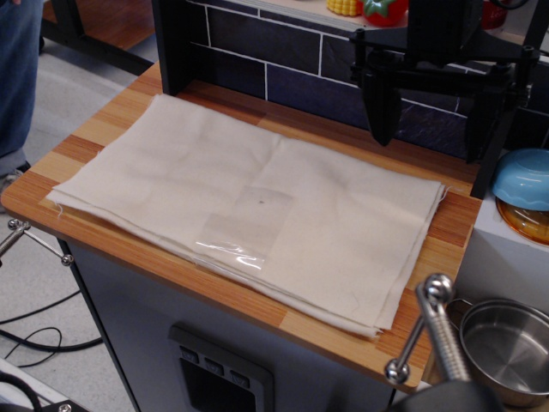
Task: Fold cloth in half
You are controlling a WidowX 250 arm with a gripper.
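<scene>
The cream cloth (249, 206) lies flat on the wooden countertop (111, 120), in layers, with stacked edges showing along its front and right sides. It has faint crease lines, a tiny dark speck near the middle and a shiny clear tape patch (240, 236) toward the front edge. My black gripper (429, 129) hangs above the back right of the counter, beyond the cloth's far right corner. Its two fingers (380, 107) are spread wide apart and hold nothing. It does not touch the cloth.
A dark tiled backsplash (283, 60) rises behind the counter. A blue bowl (523, 178) sits at the right on an orange-rimmed dish. A steel pot (506, 360) and a metal clamp handle (437, 330) are at front right. A person's leg (17, 77) stands at far left.
</scene>
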